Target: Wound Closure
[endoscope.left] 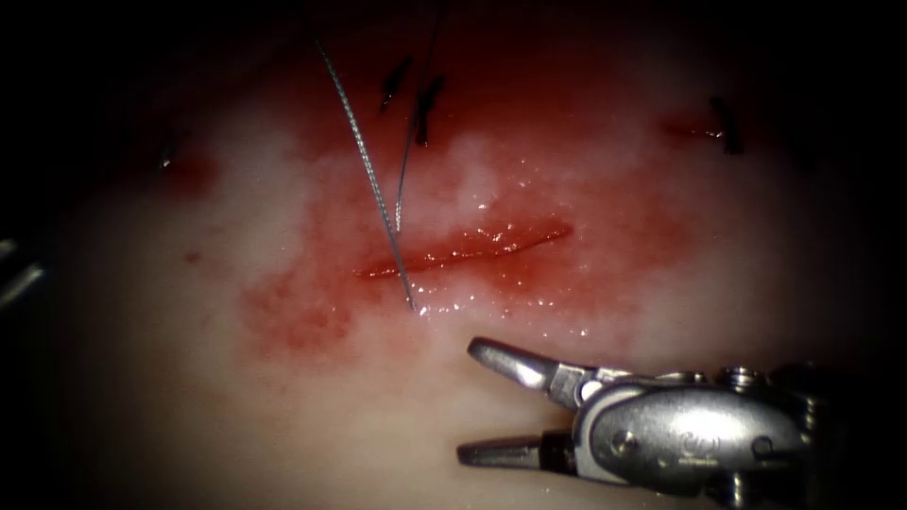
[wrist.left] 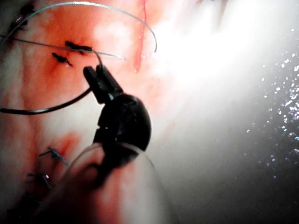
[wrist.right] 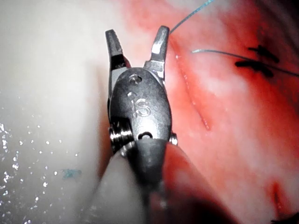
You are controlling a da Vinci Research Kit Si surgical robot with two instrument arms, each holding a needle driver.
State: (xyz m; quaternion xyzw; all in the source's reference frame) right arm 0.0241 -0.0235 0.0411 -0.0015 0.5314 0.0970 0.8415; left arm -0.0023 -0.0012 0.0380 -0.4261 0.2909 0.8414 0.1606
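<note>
The right gripper [endoscope.left: 472, 401] lies low over the pale tissue [endoscope.left: 236, 406] below the cut [endoscope.left: 463, 252], its jaws spread wide and holding nothing; the right wrist view shows the same gripper [wrist.right: 136, 37] open, with bare tissue between its tips. A braided thread [endoscope.left: 364, 165] stands across the left part of the cut, entering the tissue just below the cut's lower lip, its body rising away toward the far edge of the tissue. A second strand of thread [endoscope.left: 404, 161] runs beside the first, coming down from the dark stitches [endoscope.left: 425, 109] already tied above the cut. In the left wrist view the left gripper [wrist.left: 93, 74] is closed on the needle [wrist.left: 46, 109], which curves away from its jaws across the tissue, while the thread [wrist.left: 117, 11] arcs free beyond it, near the cut [wrist.left: 140, 42]. Red fluid [endoscope.left: 283, 312] stains the tissue around the cut, and another stitch [endoscope.left: 727, 127] sits near the right edge of the tissue.
</note>
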